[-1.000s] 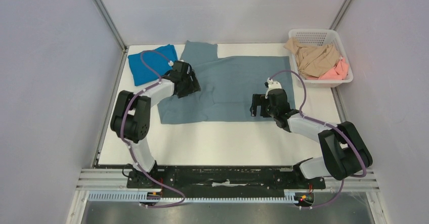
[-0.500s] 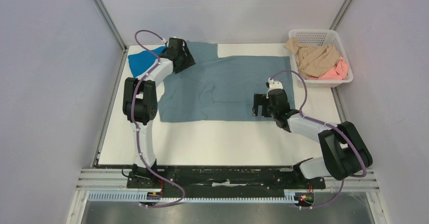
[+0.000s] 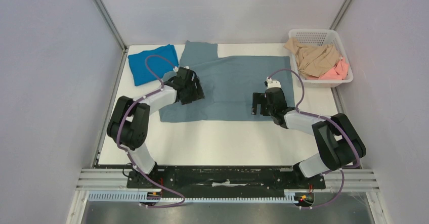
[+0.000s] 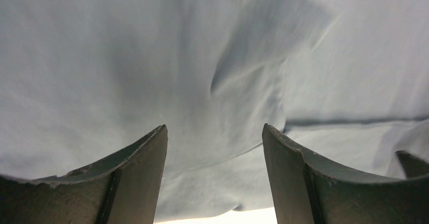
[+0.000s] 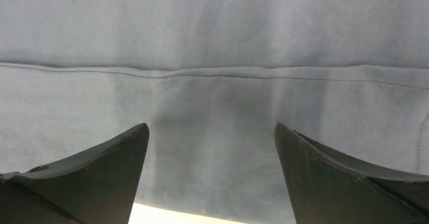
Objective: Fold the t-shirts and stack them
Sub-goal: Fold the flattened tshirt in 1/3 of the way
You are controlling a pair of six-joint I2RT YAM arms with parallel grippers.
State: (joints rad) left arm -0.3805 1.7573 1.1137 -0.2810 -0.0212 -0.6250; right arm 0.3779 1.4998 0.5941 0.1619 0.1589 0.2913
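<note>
A large dusty grey-blue t-shirt lies spread flat across the table's far half. A folded bright blue t-shirt lies at the far left corner. Tan and pink shirts sit in the basket. My left gripper is open and empty over the grey-blue shirt's left part; in the left wrist view wrinkled cloth fills the frame. My right gripper is open and empty over the shirt's near right part; the right wrist view shows a hem seam ahead of it.
A white slotted basket stands at the far right corner. Bare white table runs along the near side. Grey walls with metal posts close the cell at left, right and back.
My left arm reached to the far left corner by the bright blue shirt, then came back over the grey-blue shirt's left part. My right gripper shifted slightly farther. The shirt's near left edge has moved a little.
</note>
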